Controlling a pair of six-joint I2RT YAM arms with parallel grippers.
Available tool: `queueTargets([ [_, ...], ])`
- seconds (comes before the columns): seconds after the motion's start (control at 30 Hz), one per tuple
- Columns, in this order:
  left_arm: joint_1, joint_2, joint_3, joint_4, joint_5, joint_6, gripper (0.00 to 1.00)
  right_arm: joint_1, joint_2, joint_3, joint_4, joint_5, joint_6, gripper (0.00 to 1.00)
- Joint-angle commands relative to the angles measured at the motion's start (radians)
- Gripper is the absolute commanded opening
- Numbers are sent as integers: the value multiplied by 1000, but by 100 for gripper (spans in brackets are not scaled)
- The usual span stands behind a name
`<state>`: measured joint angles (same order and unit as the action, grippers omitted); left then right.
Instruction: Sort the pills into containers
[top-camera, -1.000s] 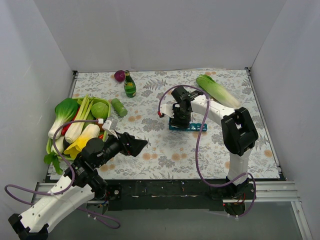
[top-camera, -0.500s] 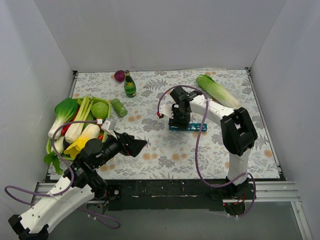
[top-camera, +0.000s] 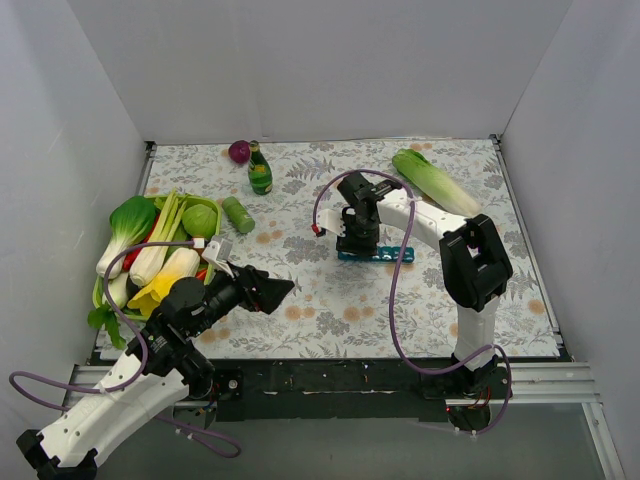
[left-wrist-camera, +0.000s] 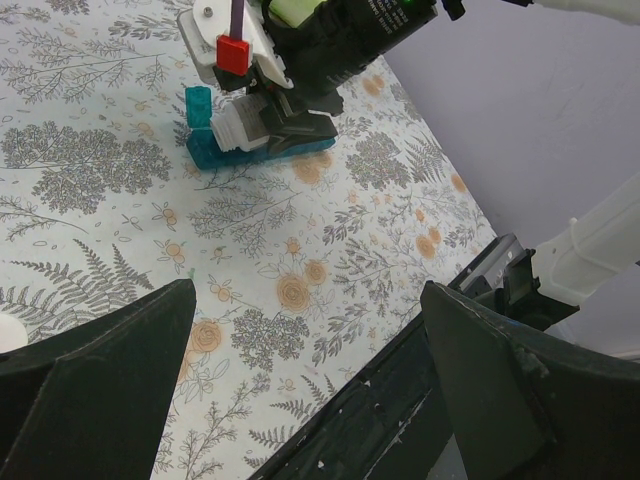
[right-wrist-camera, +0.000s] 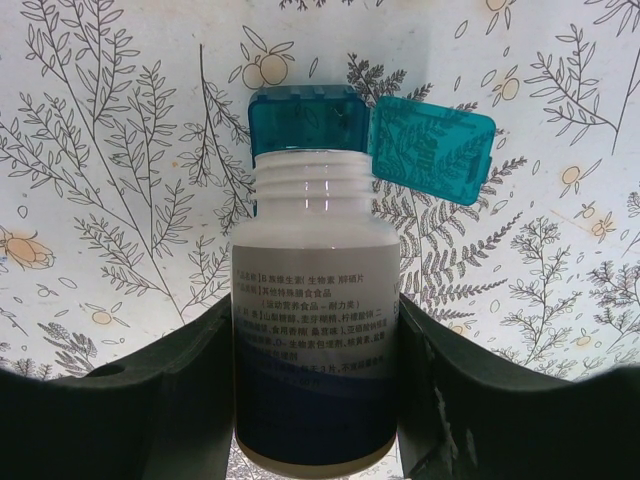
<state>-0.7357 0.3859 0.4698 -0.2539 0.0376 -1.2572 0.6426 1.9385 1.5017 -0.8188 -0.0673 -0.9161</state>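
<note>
Right gripper (right-wrist-camera: 314, 320) held still, clamping white bottle (left-wrist-camera: 238, 125) over pill box (right-wrist-camera: 300, 120); left gripper (left-wrist-camera: 308, 300) spread wide

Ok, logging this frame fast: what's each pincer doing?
Left pincer: open, empty.
Right pincer: closed on the uncapped white plastic pill bottle.

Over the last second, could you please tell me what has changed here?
The right end effector, shut on the white pill bottle, held still above the teal pill box. The left end effector stayed open; the teal pill box did not move.
</note>
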Motion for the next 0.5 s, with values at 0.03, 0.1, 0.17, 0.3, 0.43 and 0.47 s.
queueTargets([
  [0.03, 4, -10, -7, 11, -8, 4, 97, 11, 16, 48, -34, 14, -17, 4],
  [0.1, 4, -10, -7, 10, -8, 5, 97, 11, 17, 51, -37, 20, -17, 4],
  [0.17, 4, -10, -10, 10, -8, 4, 97, 12, 23, 57, -40, 24, -17, 4],
  [0.3, 2, -13, -11, 12, -7, 5, 97, 12, 30, 63, -49, 32, -15, 4],
  [0.43, 2, -18, -13, 13, -7, 1, 97, 12, 33, 66, -51, 35, -15, 4],
  [0.47, 2, -18, -14, 13, -8, 1, 97, 12, 33, 66, -52, 37, -15, 4],
])
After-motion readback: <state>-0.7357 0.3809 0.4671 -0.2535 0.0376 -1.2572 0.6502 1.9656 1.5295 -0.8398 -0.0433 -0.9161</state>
